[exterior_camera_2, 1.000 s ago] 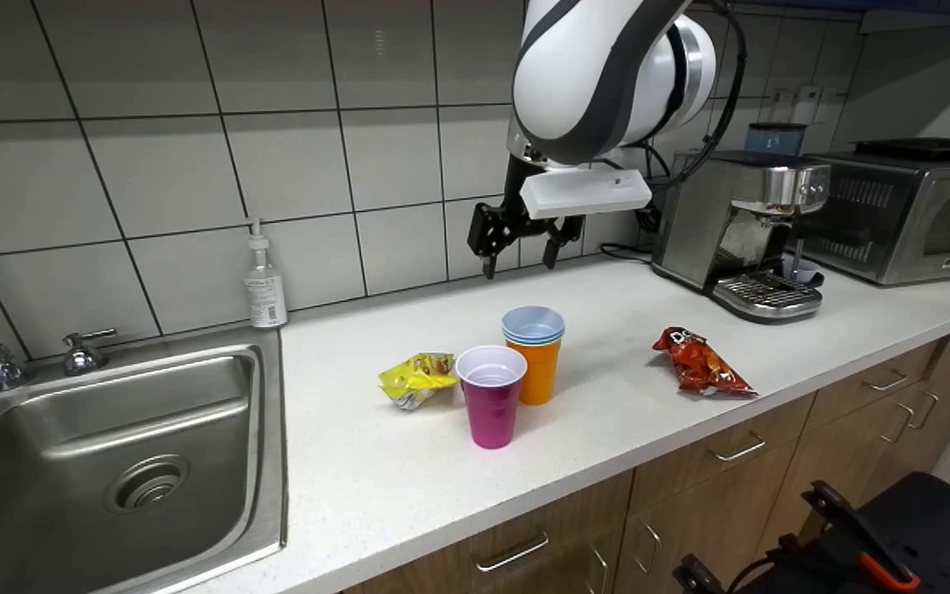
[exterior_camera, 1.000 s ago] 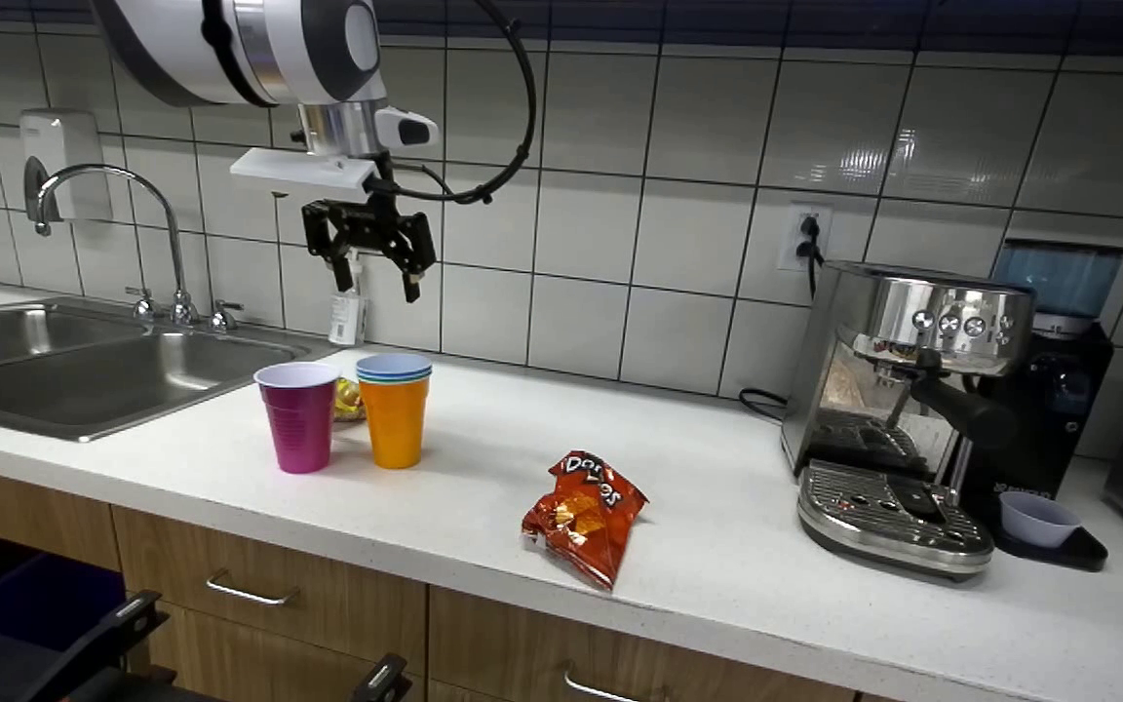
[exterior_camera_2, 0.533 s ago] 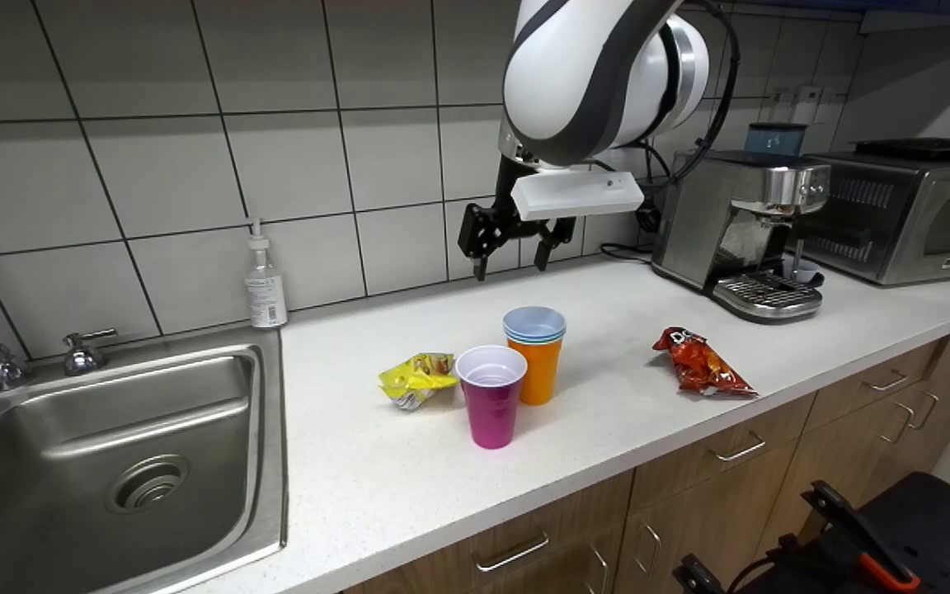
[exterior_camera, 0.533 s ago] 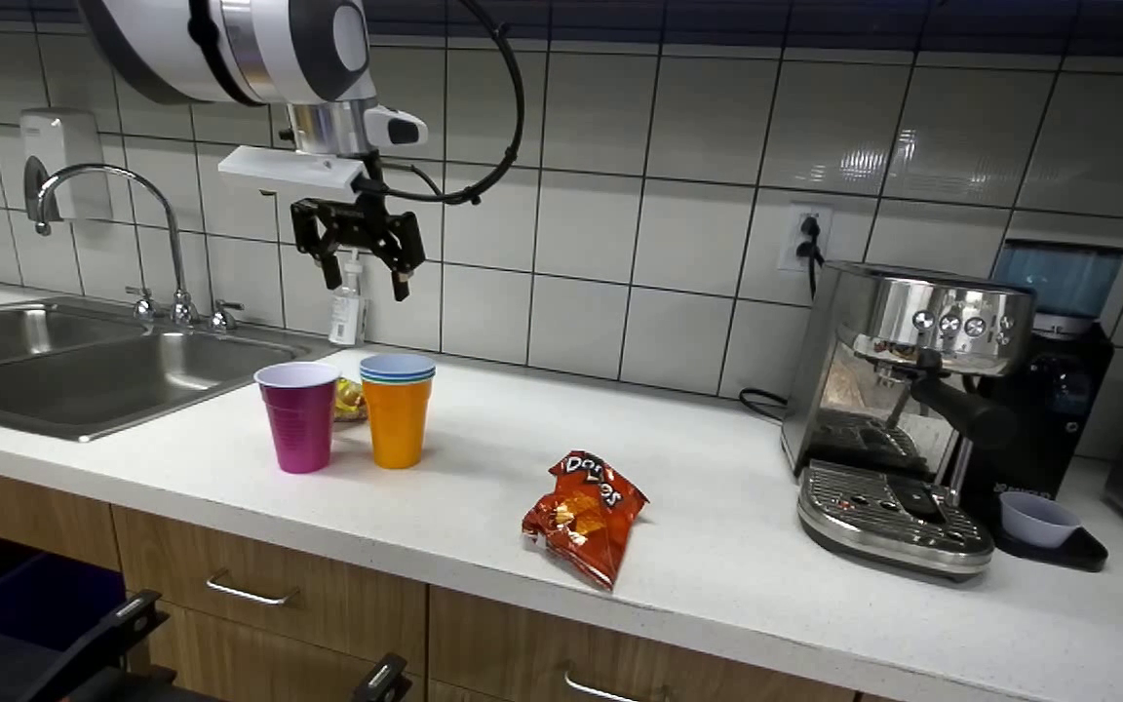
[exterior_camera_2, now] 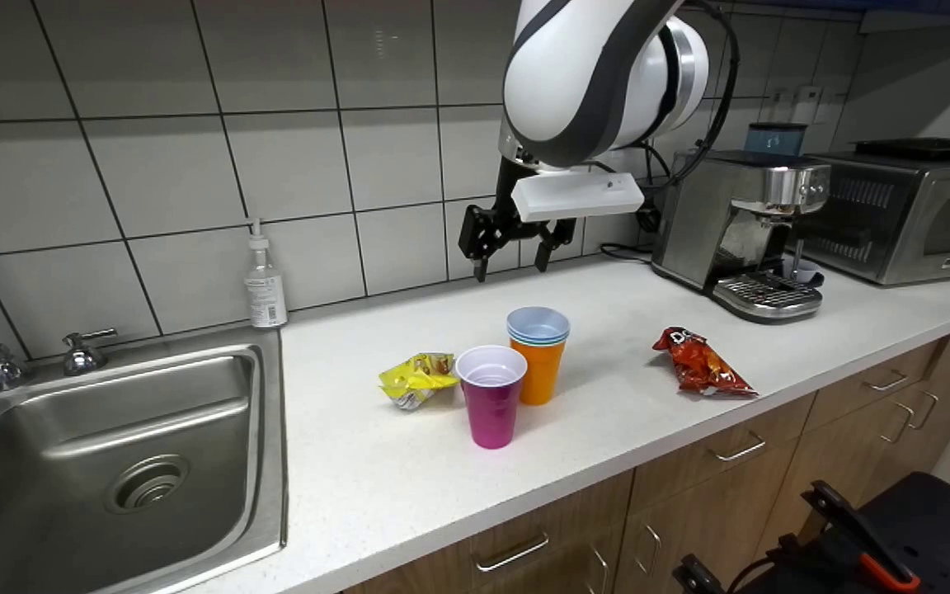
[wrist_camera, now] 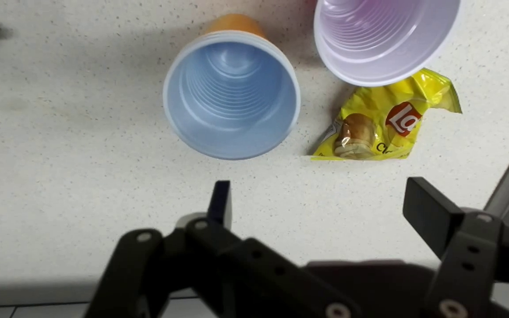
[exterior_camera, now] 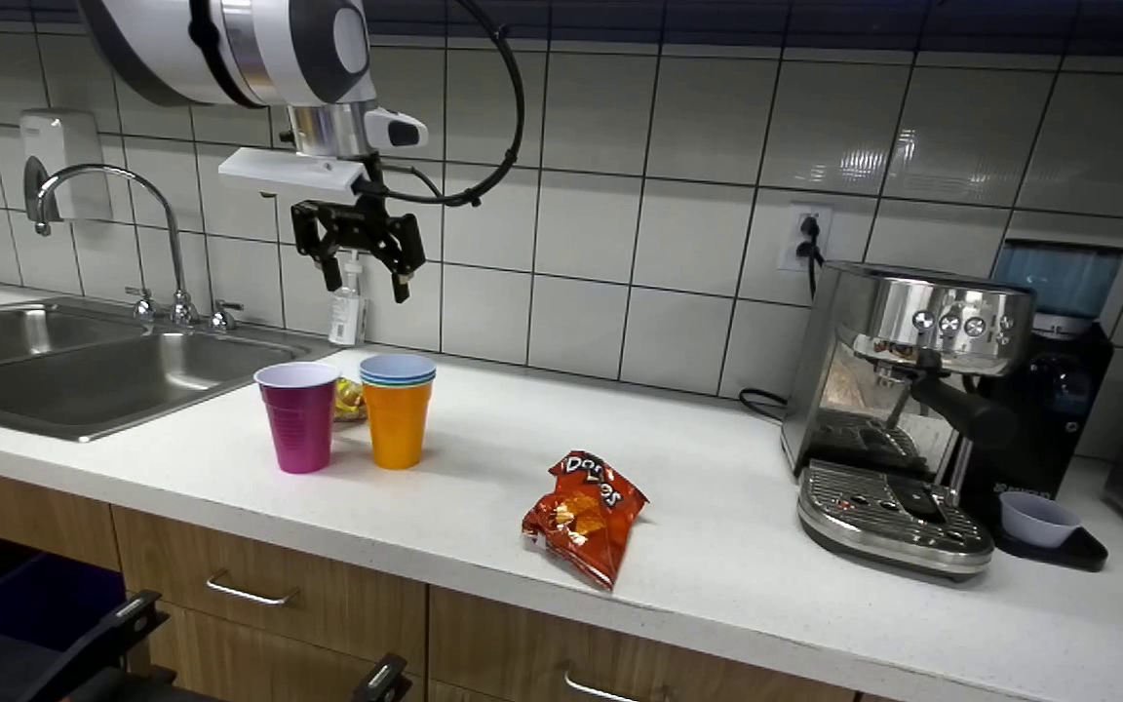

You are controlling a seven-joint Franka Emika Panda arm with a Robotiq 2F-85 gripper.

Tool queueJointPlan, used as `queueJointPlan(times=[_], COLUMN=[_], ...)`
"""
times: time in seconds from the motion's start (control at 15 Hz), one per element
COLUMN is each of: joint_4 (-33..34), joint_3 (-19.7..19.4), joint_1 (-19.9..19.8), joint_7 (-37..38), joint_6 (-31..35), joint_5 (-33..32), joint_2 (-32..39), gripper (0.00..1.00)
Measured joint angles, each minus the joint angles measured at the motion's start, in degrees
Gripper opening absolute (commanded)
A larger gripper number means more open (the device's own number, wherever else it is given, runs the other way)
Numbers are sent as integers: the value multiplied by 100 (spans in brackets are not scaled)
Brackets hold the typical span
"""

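Note:
My gripper (wrist_camera: pixel 319 194) stands open high above the counter, its black fingers (wrist_camera: pixel 431 212) wide apart with nothing between them. In the wrist view, the orange cup stack (wrist_camera: pixel 232 97) with a pale blue inside lies just beyond the left finger. A magenta cup (exterior_camera: pixel 296 419) stands upright beside the orange stack (exterior_camera_2: pixel 538 371), its pale inside cut off at the wrist view's top edge. Behind the cups, a yellow chip bag (exterior_camera_2: pixel 417 379) lies on the counter; the cups partly hide it in an exterior view. Farther along rests a red Doritos bag (exterior_camera: pixel 589 517). My gripper touches none of these.
A steel sink (exterior_camera_2: pixel 153 462) with a faucet (exterior_camera: pixel 113 171) is set into the counter (exterior_camera: pixel 484 507). A soap bottle (exterior_camera_2: pixel 265 285) stands by the tiled wall. Toward the far end are an espresso machine (exterior_camera: pixel 912 419), a grinder (exterior_camera: pixel 1059 341) and a toaster oven (exterior_camera_2: pixel 912 214).
My gripper has shifted slightly left in both exterior views, then stayed nearly still. The rim of the orange stack has moved a little to the right while its base stays put.

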Motion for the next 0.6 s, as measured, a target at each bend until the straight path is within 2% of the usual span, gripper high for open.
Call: queueJointPlan(times=[0.6], joint_4=[-3], joint_3=[84], joint_1=[7], joint_7=[4], joint_6=[-23], joint_5=[-188], joint_2=[14], gripper=[100])
